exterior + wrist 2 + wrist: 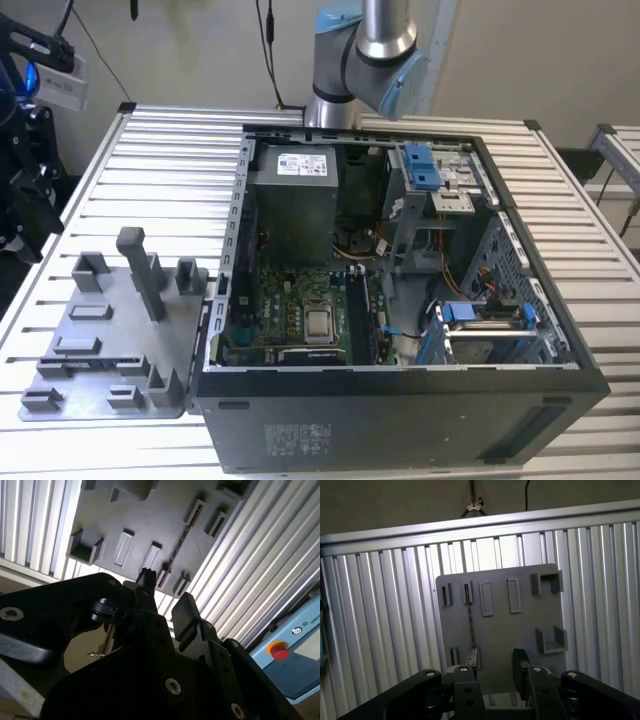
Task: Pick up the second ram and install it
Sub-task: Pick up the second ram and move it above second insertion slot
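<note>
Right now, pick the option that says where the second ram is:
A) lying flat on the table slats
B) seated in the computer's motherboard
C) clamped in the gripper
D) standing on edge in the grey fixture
D: in the first wrist view the second ram stands on edge between slotted posts of the grey fixture, and the gripper is open and holds nothing.

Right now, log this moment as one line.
gripper: open, empty, facing grey plastic fixture | thin dark ram stick: on edge in fixture slots, not gripped
</note>
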Controlling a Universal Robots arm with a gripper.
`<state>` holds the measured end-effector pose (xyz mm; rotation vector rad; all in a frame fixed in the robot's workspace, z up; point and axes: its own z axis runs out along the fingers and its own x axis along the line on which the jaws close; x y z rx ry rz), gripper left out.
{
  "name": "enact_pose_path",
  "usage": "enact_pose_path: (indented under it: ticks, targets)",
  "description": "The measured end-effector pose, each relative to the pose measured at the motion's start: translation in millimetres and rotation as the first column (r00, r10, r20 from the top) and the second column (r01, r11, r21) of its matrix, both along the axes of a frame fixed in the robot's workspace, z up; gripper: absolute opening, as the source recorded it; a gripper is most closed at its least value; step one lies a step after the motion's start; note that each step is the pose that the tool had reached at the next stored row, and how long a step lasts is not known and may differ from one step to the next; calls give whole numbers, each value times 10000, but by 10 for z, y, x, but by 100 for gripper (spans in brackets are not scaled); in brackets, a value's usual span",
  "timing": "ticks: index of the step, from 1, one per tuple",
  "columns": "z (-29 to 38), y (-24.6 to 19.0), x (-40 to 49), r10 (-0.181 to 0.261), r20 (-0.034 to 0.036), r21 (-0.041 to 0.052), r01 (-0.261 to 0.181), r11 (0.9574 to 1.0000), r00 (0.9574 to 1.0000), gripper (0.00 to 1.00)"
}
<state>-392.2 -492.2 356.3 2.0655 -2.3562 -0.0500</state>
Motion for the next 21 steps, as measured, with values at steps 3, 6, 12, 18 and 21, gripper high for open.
enact_pose_path:
  ticks: [3, 6, 12, 18, 21]
  targets:
    - [-31, 0, 0, -1, 0, 0, 1, 10000, 10000, 42]
    - [-64, 0, 0, -1, 0, 1, 1, 10000, 10000, 42]
    - [-137, -7, 0, -1, 0, 0, 1, 10000, 10000, 42]
    - [-220, -27, 0, 0, 6, 0, 0, 10000, 10000, 42]
    - [-262, -40, 0, 0, 12, 1, 0, 10000, 10000, 42]
